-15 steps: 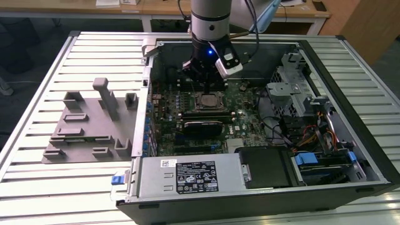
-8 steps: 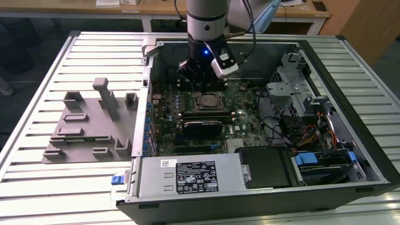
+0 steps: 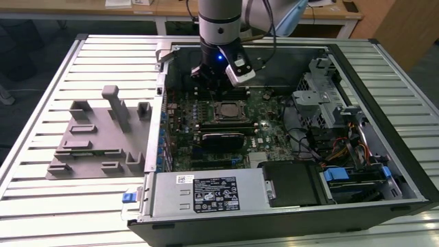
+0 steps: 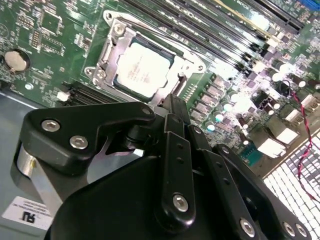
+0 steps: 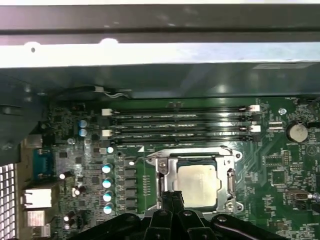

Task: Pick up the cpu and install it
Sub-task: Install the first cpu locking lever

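Already the cpu [image 5: 198, 184] sits in the socket [image 5: 196, 180]; the fingers [image 5: 172, 200], pressed together and holding nothing, hover just beside its edge. My worry: dipping there could scrape the socket frame or unseat the chip. Beside the case [image 3: 384, 67], a grey plate [image 3: 96, 139] rests on the slatted surface [image 3: 41, 195]; desks stand behind

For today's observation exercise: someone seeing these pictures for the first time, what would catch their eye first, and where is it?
The open computer case on the slatted table, with the arm reaching down into it. Next, the cpu, silvery and square, sitting in its metal-framed socket on the green motherboard, just ahead of the gripper in both wrist views. On the exterior view's left lies a grey plastic plate with upright blocks.
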`<state>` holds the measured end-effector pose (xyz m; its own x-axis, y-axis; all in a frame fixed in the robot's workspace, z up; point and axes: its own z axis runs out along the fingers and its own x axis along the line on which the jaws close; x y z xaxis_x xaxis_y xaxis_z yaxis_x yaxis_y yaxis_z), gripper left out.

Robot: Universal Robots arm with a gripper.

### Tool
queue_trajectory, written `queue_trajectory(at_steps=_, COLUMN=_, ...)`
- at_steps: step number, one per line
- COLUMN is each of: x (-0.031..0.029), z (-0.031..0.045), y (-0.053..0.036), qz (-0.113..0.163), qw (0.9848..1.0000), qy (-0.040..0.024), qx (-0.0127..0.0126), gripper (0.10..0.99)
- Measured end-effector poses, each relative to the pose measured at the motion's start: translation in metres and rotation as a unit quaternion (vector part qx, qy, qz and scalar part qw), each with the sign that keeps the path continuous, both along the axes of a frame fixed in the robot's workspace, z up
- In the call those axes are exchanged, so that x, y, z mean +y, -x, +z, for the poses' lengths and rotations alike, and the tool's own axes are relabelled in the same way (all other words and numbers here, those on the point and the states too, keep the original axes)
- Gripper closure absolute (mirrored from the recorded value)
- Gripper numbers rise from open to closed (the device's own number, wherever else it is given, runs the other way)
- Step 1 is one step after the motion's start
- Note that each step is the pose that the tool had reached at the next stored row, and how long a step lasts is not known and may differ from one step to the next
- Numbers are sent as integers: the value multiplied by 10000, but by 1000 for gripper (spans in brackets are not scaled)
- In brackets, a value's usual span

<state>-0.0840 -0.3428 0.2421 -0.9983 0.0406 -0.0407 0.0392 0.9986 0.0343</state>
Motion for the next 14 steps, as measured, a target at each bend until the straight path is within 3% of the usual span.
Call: queue_trajectory(at_steps=14, x=-1, z=0, y=230, qz=0, qw=9999, qy=-125, qx=0, gripper=980)
